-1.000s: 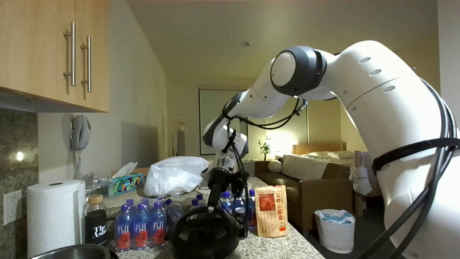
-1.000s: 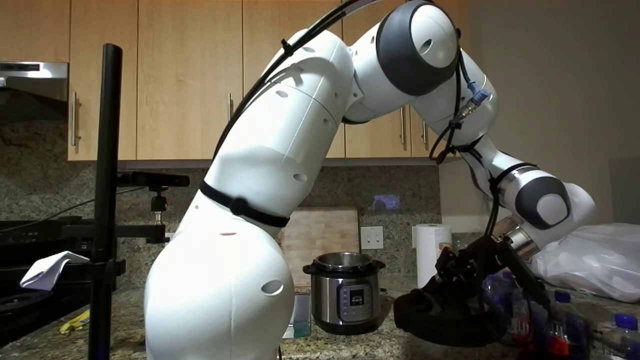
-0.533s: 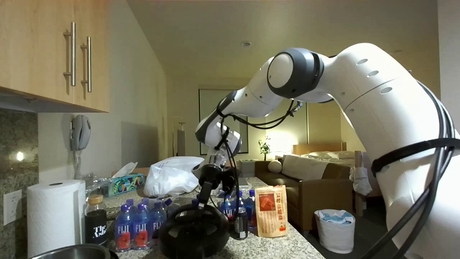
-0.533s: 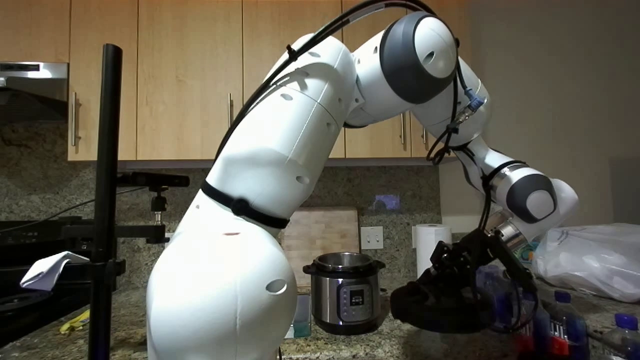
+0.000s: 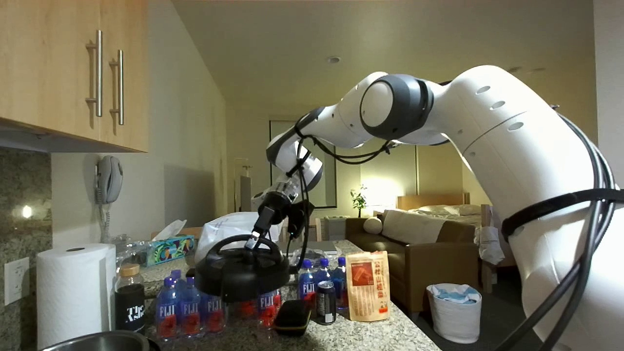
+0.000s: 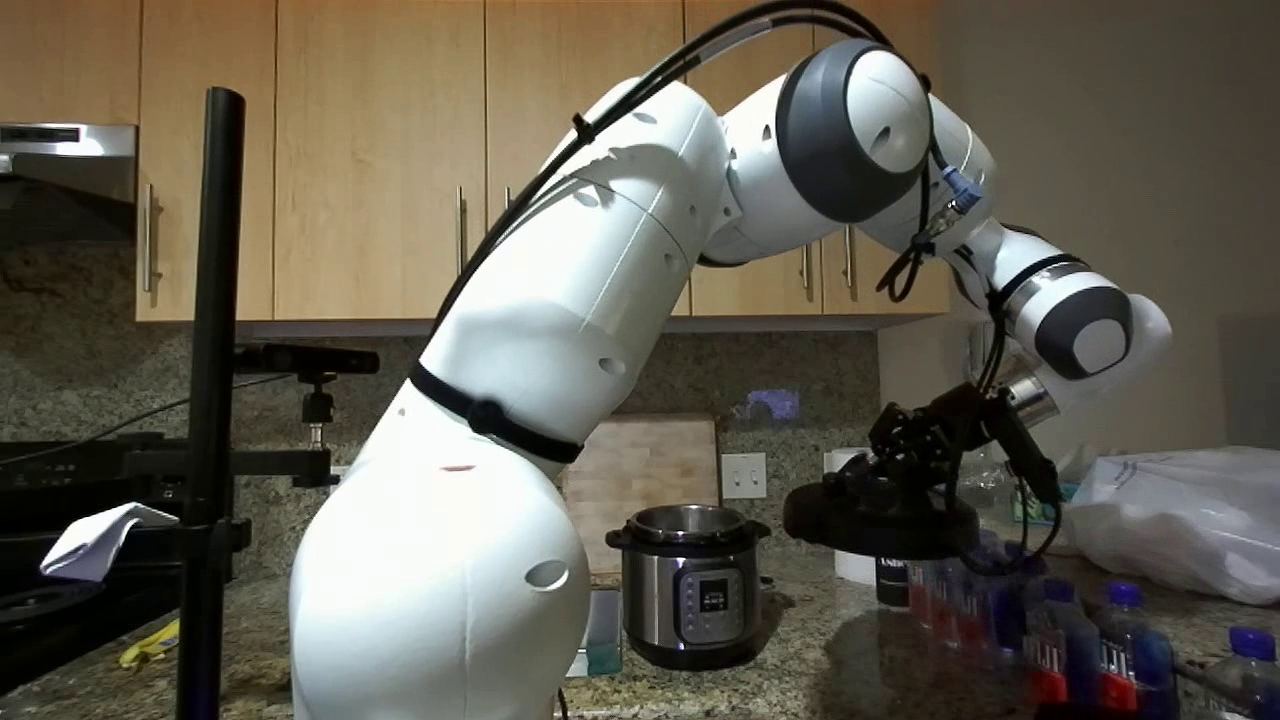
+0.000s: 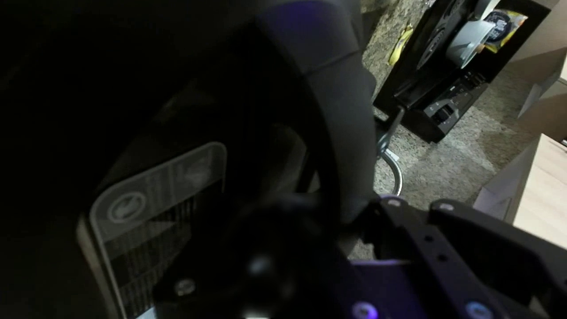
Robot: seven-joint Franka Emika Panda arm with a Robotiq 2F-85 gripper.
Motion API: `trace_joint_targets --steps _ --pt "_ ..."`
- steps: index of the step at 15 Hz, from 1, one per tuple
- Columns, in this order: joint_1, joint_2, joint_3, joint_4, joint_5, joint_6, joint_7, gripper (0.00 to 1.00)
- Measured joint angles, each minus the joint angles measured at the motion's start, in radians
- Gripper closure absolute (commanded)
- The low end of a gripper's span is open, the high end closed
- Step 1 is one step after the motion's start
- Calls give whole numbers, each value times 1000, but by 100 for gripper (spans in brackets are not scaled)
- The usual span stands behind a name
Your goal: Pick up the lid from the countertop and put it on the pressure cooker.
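In an exterior view, the jaws grasp the lid (image 5: 243, 280), which hangs beneath them above the counter (image 5: 380, 336). In an exterior view, it hangs apart from the pressure cooker (image 6: 690, 600). In the wrist view, its arched handle (image 7: 347, 119) runs into the jaws.

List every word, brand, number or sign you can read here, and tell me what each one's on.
"FIJI": on the water bottles.
Probably "The": on the tan-capped jar; the stylised line beneath is unclear.
Chinese characters: on the paper pouch, too small to read surely.
Too small: the display of the pressure cooker and print on the black can.
Too blurred: the label on the lid and print on the yellow packet.
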Motion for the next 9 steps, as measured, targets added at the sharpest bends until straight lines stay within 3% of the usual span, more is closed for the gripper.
trace_joint_targets --steps 4,9 --pt "39 66 24 105 26 -23 66 96" --pt "153 103 68 168 26 -16 137 96"
